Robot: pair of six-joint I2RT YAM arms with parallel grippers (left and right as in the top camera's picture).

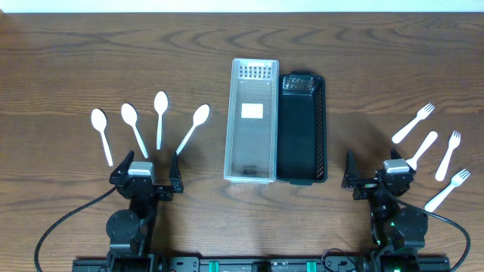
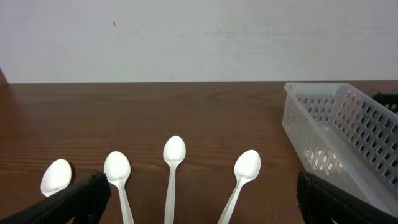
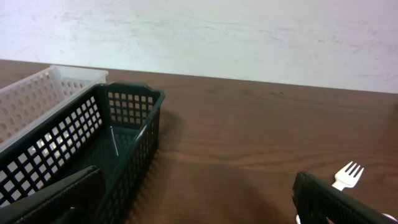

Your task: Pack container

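Overhead, the two packing containers are shown at the middle of the wooden table (image 1: 68, 53), side by side and touching, with their long axes running near to far. One clear container (image 1: 230, 128) is placed on the left and one dark container (image 1: 324, 136) on the right. Both are set between the two arms and farther back than them, the clear container closer to the left gripper (image 1: 150, 162) and the dark container closer to the right gripper (image 1: 376, 168). Each gripper is seen with its jaws spread wide, closed on nothing. Four white spoons (image 1: 159, 117) are fanned out just far of the left gripper, with bowls at the far end and handles converging toward the jaws. Four white forks (image 1: 448, 155) are laid to the right of the right gripper, three with tines pointed far and right and handles slanted near and left, and one the other way round. One fork's handle is seen ending close beside that gripper's body.
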